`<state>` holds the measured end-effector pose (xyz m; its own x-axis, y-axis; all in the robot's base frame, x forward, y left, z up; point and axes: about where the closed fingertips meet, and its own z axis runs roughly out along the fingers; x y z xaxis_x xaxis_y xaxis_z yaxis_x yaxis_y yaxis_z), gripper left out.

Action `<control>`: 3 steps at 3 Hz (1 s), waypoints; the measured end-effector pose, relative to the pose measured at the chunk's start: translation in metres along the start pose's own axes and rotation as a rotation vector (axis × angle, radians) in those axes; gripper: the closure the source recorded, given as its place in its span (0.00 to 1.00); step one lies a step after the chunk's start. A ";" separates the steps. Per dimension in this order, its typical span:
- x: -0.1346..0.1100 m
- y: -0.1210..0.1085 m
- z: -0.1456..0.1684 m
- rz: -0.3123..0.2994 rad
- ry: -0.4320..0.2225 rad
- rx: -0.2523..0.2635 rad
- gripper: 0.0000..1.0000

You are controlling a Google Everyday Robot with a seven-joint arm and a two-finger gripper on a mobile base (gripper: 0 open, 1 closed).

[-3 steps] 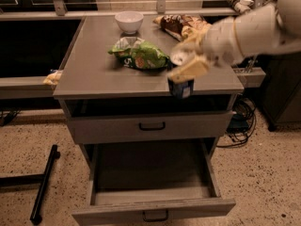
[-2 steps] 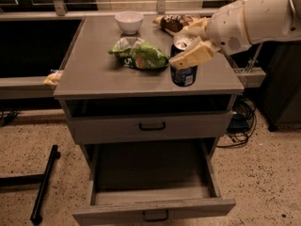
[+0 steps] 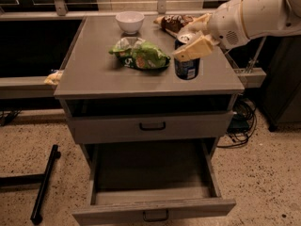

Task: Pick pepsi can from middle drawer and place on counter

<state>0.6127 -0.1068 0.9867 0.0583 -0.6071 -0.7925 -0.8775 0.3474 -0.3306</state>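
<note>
The pepsi can [image 3: 186, 68] is dark blue with a silver top and is held upright over the counter [image 3: 99, 74], near its front right part. My gripper [image 3: 192, 36] comes in from the right on a white arm. Its tan fingers [image 3: 194, 47] sit on either side of the can's top and are shut on it. The middle drawer [image 3: 153, 210] is pulled out low at the front, and its grey floor shows nothing on it.
A green chip bag [image 3: 140, 55] lies just left of the can. A white bowl [image 3: 130, 21] and a brown snack bag [image 3: 173, 22] sit at the back of the counter. The closed upper drawer front [image 3: 153, 126] has a black handle. Cables [image 3: 240, 121] lie on the floor to the right.
My gripper carried the can from the counter's front edge back over the top. The can is now held over the counter beside the chip bag.
</note>
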 end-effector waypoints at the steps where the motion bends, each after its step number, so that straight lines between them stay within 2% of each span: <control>1: 0.018 -0.030 0.003 0.043 0.010 0.048 1.00; 2: 0.036 -0.052 0.013 0.090 -0.004 0.082 1.00; 3: 0.054 -0.062 0.024 0.141 -0.017 0.102 1.00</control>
<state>0.6815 -0.1433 0.9520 -0.0537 -0.5353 -0.8429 -0.8245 0.5000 -0.2650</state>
